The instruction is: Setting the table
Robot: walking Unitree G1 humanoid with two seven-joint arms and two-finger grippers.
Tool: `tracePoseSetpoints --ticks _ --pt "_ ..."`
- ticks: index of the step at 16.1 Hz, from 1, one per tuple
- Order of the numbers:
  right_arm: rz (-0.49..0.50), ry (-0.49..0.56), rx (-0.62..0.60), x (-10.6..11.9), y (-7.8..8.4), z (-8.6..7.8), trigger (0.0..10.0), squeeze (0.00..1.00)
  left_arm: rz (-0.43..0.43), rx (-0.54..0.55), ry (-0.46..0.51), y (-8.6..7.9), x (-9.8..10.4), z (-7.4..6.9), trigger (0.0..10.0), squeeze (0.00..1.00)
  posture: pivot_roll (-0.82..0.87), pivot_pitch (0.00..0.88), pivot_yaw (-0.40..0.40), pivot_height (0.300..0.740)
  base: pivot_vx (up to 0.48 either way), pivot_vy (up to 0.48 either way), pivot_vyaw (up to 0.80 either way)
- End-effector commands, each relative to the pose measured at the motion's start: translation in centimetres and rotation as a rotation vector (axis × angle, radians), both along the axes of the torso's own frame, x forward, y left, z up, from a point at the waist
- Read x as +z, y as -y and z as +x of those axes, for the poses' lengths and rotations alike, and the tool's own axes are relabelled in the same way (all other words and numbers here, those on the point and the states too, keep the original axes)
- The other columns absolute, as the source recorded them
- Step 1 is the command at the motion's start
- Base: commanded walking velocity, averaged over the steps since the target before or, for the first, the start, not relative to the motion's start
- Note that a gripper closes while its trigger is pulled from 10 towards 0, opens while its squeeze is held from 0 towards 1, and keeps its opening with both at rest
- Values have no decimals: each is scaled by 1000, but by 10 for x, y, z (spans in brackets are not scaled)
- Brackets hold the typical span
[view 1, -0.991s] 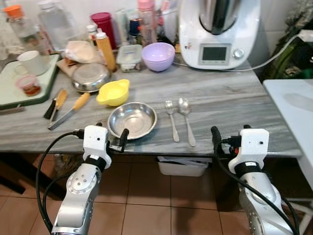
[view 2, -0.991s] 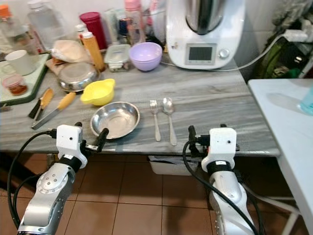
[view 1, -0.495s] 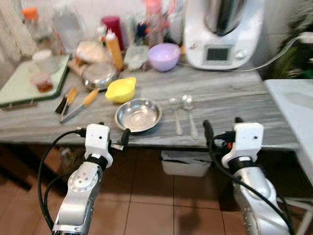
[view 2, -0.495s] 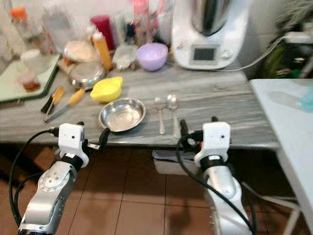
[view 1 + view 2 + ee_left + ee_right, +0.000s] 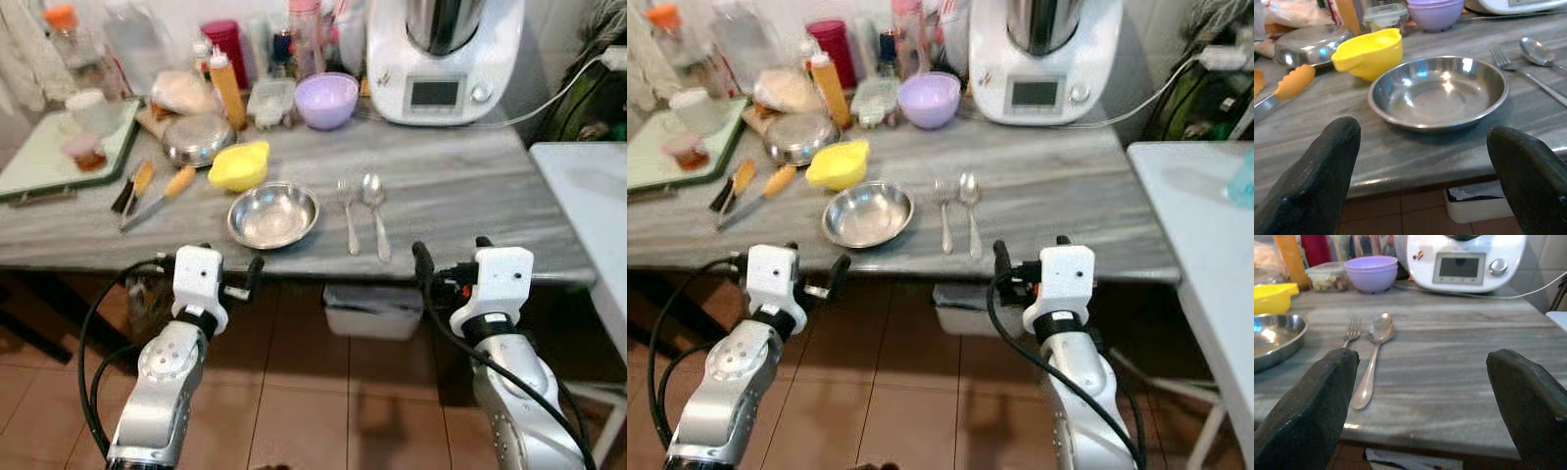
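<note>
A shallow steel bowl (image 5: pixel 273 214) sits near the front edge of the grey marble table (image 5: pixel 460 186). Just right of it, a fork (image 5: pixel 348 211) and a spoon (image 5: pixel 375 211) lie side by side. My left gripper (image 5: pixel 227 269) hangs open in front of the table edge, facing the steel bowl (image 5: pixel 1437 95), with nothing between its fingers (image 5: pixel 1327 161). On the other side, my right gripper (image 5: pixel 451 255) is open too, short of the edge and a little right of the fork (image 5: pixel 1352 330) and spoon (image 5: pixel 1374 352). Behind the steel bowl is a yellow bowl (image 5: pixel 239 165).
At the back stand a purple bowl (image 5: pixel 326 99), a white kitchen machine (image 5: pixel 441 54), bottles and a steel dish (image 5: pixel 196 139). Orange-tipped tongs (image 5: pixel 157 194) and a green tray (image 5: pixel 49 162) lie at the left. A white table (image 5: pixel 588 196) adjoins on the right. A white bin (image 5: pixel 372 311) sits underneath.
The whole view has shifted, so the camera moved: the table now looks a little farther and higher. Both grippers stay open before the table edge. Nothing on the table has moved.
</note>
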State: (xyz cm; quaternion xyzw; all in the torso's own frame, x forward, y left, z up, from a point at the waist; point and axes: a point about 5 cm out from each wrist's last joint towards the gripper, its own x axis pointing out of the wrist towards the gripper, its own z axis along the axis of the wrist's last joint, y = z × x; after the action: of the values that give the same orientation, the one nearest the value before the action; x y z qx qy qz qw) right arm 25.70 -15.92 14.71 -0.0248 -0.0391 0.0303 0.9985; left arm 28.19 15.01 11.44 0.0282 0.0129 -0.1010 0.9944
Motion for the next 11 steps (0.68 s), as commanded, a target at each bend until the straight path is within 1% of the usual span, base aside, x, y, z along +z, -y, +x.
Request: tracePoseSetpoints --ticks 1,4,7,8,9,10,11 --pt "23 0 12 0 -3 1 10000 0 14 7 -23 -6 -4 -2 10000 0 -131 58 120 740 -292 0 0" --pt "2 -12 5 -1 -3 2 10000 0 18 1 -24 -6 -4 -1 10000 0 -131 58 120 740 -321 0 0" --pt "-6 -7 -42 -2 0 5 10000 0 22 -1 -28 -6 -5 0 10000 0 -132 46 120 740 -320 0 0" --pt "5 -3 -61 -2 1 7 10000 0 23 0 -29 -6 -5 0 10000 0 -132 46 120 740 -322 0 0" --pt "43 -6 -54 -3 1 8 10000 0 23 1 -29 -6 -6 1 10000 0 -129 42 118 740 -322 0 0" --pt "8 12 -83 -2 4 9 10000 0 24 0 -29 -6 -6 1 10000 0 -129 42 118 740 -322 0 0" --pt "4 16 -85 -1 4 9 10000 0 25 -2 -29 -6 -6 1 10000 0 -129 39 118 740 -315 0 0"
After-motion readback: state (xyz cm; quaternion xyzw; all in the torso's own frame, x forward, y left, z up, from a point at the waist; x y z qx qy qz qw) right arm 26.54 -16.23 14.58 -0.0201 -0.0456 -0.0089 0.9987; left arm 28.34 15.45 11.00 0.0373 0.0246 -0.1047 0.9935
